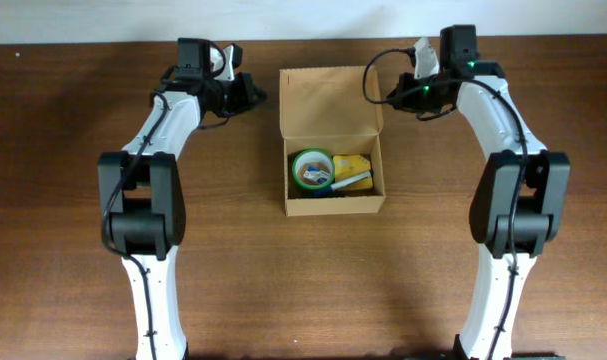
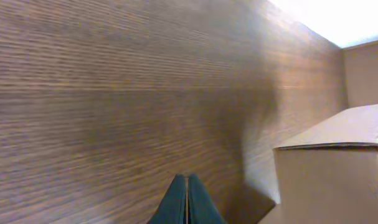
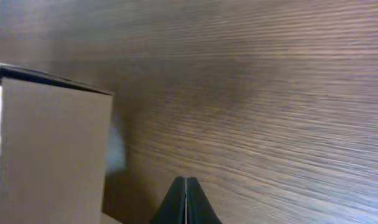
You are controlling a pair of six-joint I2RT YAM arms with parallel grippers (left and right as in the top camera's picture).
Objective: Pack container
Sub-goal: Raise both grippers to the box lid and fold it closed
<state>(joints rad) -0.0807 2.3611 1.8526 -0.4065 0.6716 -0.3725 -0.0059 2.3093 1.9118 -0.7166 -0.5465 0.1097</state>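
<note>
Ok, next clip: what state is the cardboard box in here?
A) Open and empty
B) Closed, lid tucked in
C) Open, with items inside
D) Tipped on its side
C: the container stands with its flap lid folded back at the far side, and a green tape roll and a yellow item lie inside it.

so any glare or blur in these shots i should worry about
Overhead: even light and sharp; the cardboard box and the tape roll inside it read clearly. Left wrist: top right corner blown out to white, table grain soft and streaky, a dim shadow beside the box. Right wrist: no glare, soft grain, a pale sheen on the table by the box wall, right fingers dark and nearly featureless.
</note>
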